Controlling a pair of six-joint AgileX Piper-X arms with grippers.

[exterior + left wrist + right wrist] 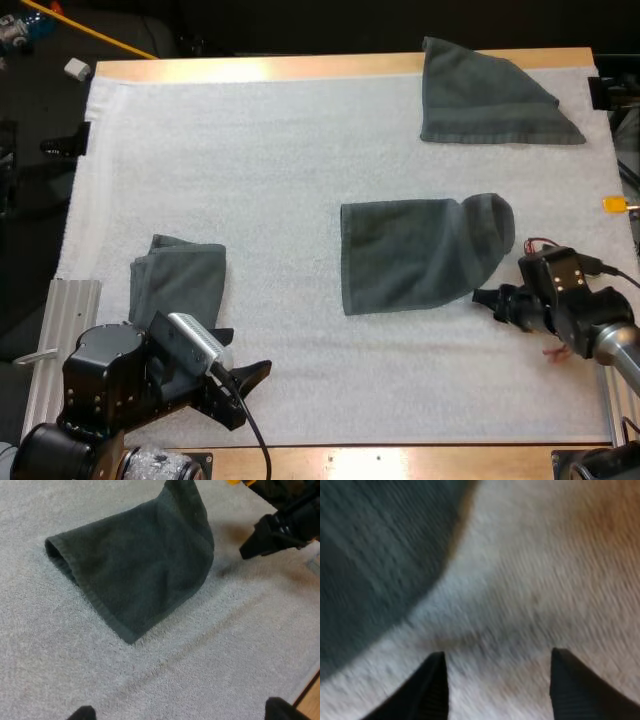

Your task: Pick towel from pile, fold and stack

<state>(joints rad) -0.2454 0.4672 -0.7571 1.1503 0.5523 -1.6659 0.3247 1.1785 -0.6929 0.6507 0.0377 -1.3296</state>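
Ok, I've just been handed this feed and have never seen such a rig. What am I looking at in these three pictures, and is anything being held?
Two robot arms work at a table covered by a white mat. The high picture looks down from behind them. The other two come from cameras riding on each wrist. Three dark grey-green towels lie on the mat: a middle towel, humped at the end nearest the right arm, a bundled towel by the left arm, and a far towel at the far edge. The left gripper is open and faces the middle towel. The right gripper is open, just beside the humped end. Nothing is held.
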